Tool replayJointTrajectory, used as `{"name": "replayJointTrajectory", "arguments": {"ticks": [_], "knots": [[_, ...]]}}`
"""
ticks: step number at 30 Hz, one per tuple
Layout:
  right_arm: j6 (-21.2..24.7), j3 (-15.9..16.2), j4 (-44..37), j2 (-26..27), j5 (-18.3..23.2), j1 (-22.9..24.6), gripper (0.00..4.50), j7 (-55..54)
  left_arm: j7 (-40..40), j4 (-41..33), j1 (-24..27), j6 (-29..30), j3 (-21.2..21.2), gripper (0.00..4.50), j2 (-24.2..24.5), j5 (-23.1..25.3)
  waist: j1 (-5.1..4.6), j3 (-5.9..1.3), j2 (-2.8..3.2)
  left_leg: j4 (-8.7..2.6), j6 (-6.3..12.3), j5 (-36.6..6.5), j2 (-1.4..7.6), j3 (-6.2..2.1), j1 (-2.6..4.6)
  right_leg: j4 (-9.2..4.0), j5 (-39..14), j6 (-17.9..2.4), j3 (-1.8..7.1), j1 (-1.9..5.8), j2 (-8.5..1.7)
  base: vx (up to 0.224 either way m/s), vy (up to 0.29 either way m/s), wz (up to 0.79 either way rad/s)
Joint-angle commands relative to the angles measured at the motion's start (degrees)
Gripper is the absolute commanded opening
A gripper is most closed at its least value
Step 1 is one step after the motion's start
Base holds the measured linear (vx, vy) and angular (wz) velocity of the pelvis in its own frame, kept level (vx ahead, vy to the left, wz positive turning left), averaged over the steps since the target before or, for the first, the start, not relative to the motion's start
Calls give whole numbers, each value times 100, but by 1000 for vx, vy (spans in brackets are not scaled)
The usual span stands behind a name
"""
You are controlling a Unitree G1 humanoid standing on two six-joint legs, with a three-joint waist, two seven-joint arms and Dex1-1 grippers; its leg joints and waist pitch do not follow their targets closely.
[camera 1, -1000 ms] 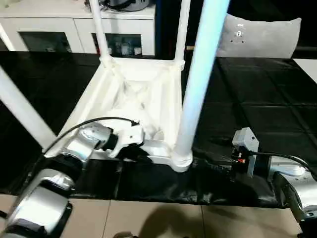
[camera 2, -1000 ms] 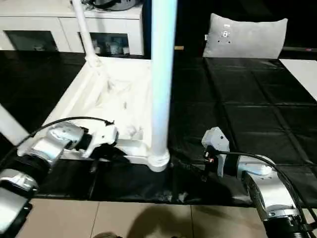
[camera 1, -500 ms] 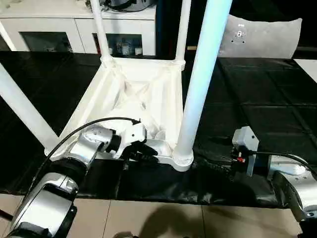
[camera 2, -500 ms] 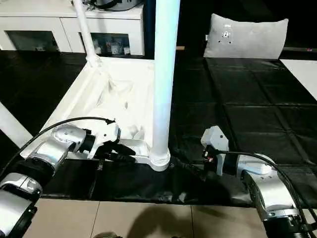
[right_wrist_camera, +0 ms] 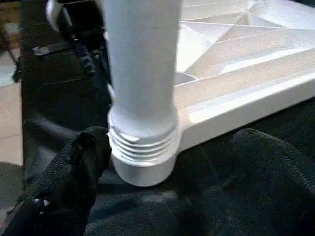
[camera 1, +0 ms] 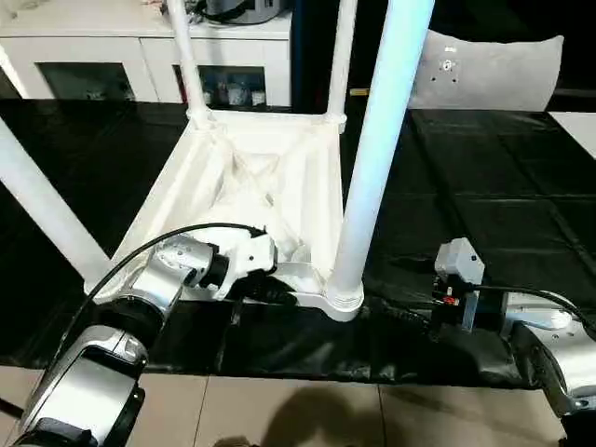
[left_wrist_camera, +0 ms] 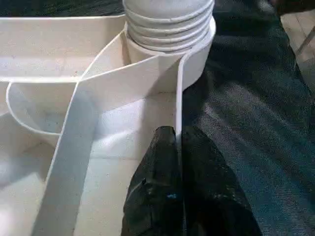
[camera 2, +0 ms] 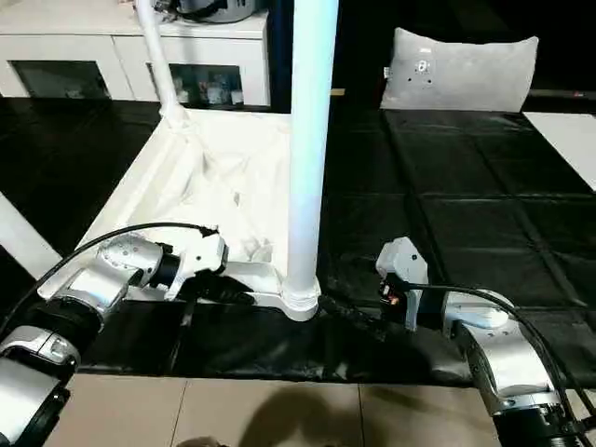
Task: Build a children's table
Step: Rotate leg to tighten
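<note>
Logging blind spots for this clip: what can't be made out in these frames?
- Tops of the legs: cut off by the head views' upper edge.
- How deep the near leg's thread sits in its socket: the socket wall hides it.
- Contents of the cabinet behind: too small.
- Left gripper, shut on the tabletop rim: its fingers hide the contact.

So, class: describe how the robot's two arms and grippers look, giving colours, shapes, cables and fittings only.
Both forearms are rounded silver metal casings joined by black rings. The left gripper has a white housing at the wrist, two black fingers and a thin black cable arching over the arm. The right gripper carries a small grey box with red and black connectors, its own black cable, and black fingers with a rough, padded-looking surface.
</note>
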Motion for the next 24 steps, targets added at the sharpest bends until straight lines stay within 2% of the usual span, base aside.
{"name": "replayJointTrajectory", "arguments": {"ticks": [1, 2, 3, 7, 8, 9, 11, 14, 18, 24], "knots": [[235, 96, -20, -110, 145, -184, 450, 283, 16, 93, 13, -46, -154, 4, 76, 246, 27, -349, -16, -404, 421, -1100, 382, -166, 31, -553, -2496, -160, 362, 293, -606, 0, 0, 0], [298, 119, -31, -129, 205, -219, 450, 391, -49, 56, 22, -71, -172, 4, 83, 246, 32, -356, -19, -398, 461, -1066, 376, -159, 22, -543, -2440, -193, 358, 313, -592, 0, 0, 0], [366, 139, -36, -151, 278, -261, 431, 520, -127, 10, 30, -92, -188, 1, 84, 239, 42, -361, -22, -397, 492, -1008, 393, -160, 13, -522, -2369, -215, 369, 317, -605, 0, 0, 0], [399, 194, 101, -116, 338, -432, 407, 701, -396, -263, 107, -52, -255, 0, 83, 189, 58, -380, -22, -393, 490, -846, 407, -158, 5, -477, -2137, -313, 390, 310, -611, 0, 0, 0], [427, 243, 219, -62, 376, -556, 393, 817, -523, -473, 172, 0, -310, 0, 64, 166, 70, -399, -38, -395, 500, -744, 431, -167, -1, -428, -1928, -400, 403, 325, -628, 0, 0, 0], [447, 261, 272, -31, 401, -614, 393, 866, -566, -561, 199, 33, -332, 0, 50, 155, 80, -405, -14, -387, 531, -683, 449, -165, 3, -408, -1759, -496, 410, 309, -626, 0, 0, 0], [506, 300, 340, 14, 438, -701, 369, 940, -578, -660, 232, 69, -361, 0, 18, 136, 83, -406, -20, -383, 562, -629, 465, -164, -6, -371, -1532, -618, 423, 312, -630, 0, 0, 0], [642, 406, 479, 90, 460, -874, 343, 1080, -554, -765, 308, 91, -385, 0, -39, 149, 120, -417, -15, -381, 556, -578, 483, -162, 11, -325, -1354, -729, 436, 310, -638, 0, 0, 0], [718, 440, 548, 134, 486, -942, 309, 1131, -565, -792, 352, 99, -393, 0, -23, 165, 191, -408, -25, -384, 501, -630, 481, -146, 30, -345, -1524, -670, 452, 300, -652, 0, 0, 0], [885, 535, 619, 176, 553, -1020, 258, 1267, -591, -946, 436, 278, -377, 0, -2, 146, 191, -407, -30, -388, 451, -628, 464, -149, 15, -359, -1653, -578, 446, 315, -647, 0, 0, 0]]}}
